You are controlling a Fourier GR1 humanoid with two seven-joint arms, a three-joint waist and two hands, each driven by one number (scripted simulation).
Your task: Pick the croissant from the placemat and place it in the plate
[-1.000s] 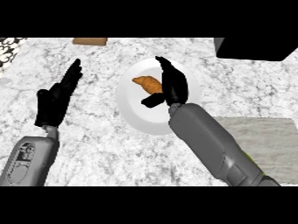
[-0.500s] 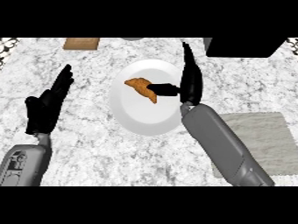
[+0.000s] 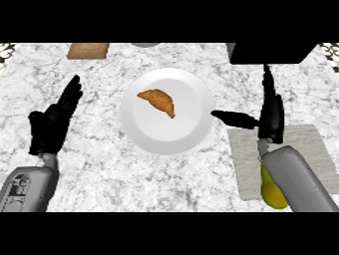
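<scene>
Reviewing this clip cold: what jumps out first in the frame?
The croissant lying on the white plate at the counter's middle. The right hand is open beside the plate's right rim, above the grey placemat; the left hand rests open at left.

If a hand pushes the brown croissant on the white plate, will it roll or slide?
The brown croissant lies flat and curved on the white plate, so it would probably slide, not roll. It looks small against the plate, so likely light. The plate looks smooth, so it may skid easily.
</scene>
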